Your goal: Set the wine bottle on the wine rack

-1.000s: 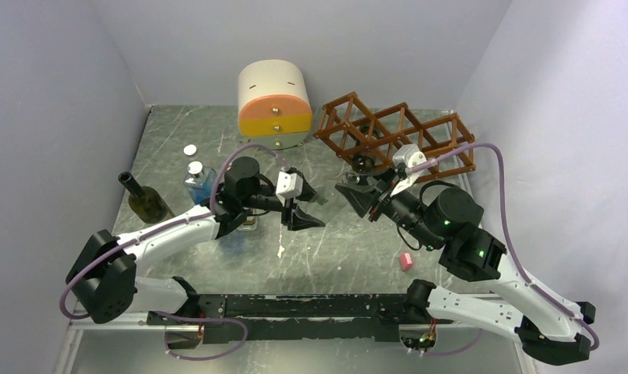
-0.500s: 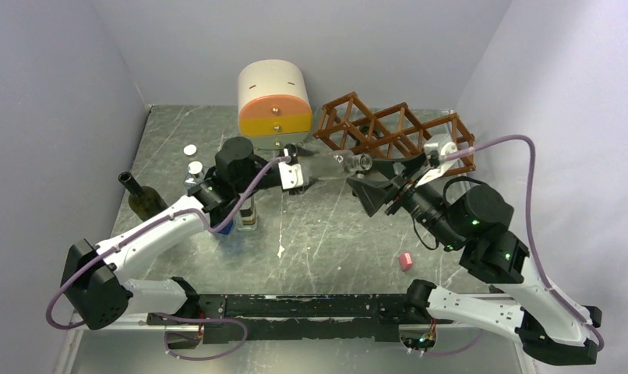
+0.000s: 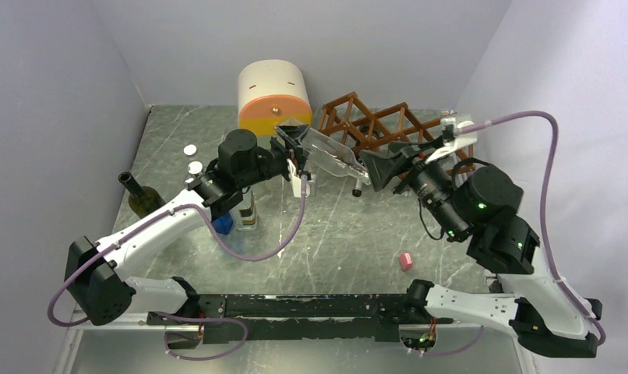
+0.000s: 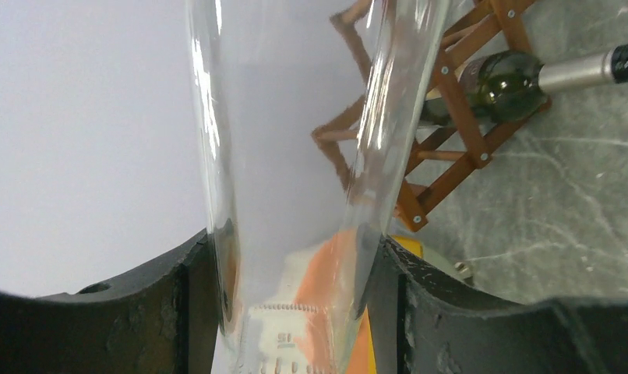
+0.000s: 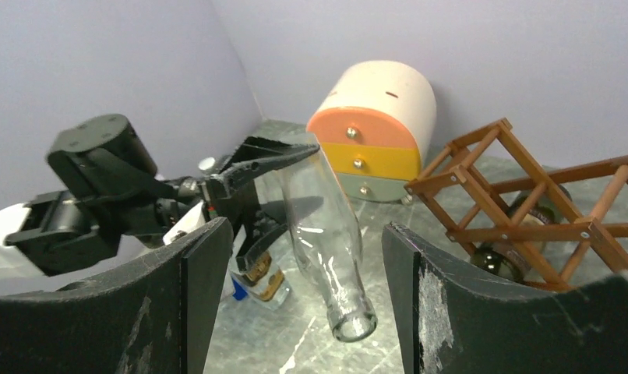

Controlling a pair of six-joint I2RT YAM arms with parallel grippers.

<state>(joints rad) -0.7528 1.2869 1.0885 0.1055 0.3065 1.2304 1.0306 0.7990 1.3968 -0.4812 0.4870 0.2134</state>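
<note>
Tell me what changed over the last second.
The left gripper swung from mid-table toward the drawer cabinet and now grips the clear bottle by its base, holding it aloft, neck pointing at the right gripper, which has opened and let go. The wine rack, green bottle and pink object stayed put.

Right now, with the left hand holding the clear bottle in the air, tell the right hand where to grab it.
Probably the neck, coming from the right arm's side. The left hand clamps the wide base end of the clear bottle, which slopes down toward the open right hand. That leaves the narrow neck free.
</note>
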